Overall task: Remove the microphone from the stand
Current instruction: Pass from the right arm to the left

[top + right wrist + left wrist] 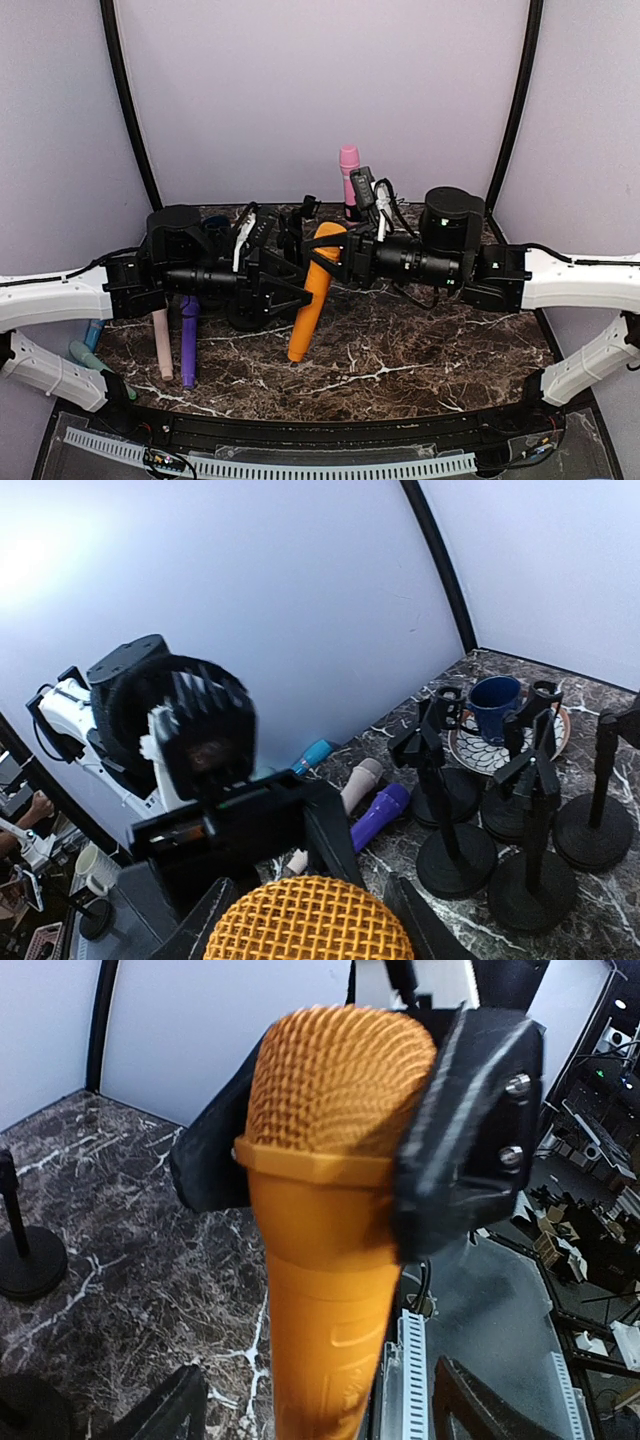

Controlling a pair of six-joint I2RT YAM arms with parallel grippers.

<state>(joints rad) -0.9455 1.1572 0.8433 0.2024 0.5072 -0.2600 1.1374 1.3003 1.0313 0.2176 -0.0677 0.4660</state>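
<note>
My left gripper [320, 1370] stands spread, a finger on either side of the mic's [312, 295] handle, apparently not touching it. The mic is mid-table between my arms, clear of the stands [455, 860] at the far left. Its long axis slants, with the mesh head up and far and the tail down toward the near edge. My right gripper [308, 920] pinches the head. I judge removal nearly done. Next I must lower it flat onto the table [420, 350], missing my left fingers.
</note>
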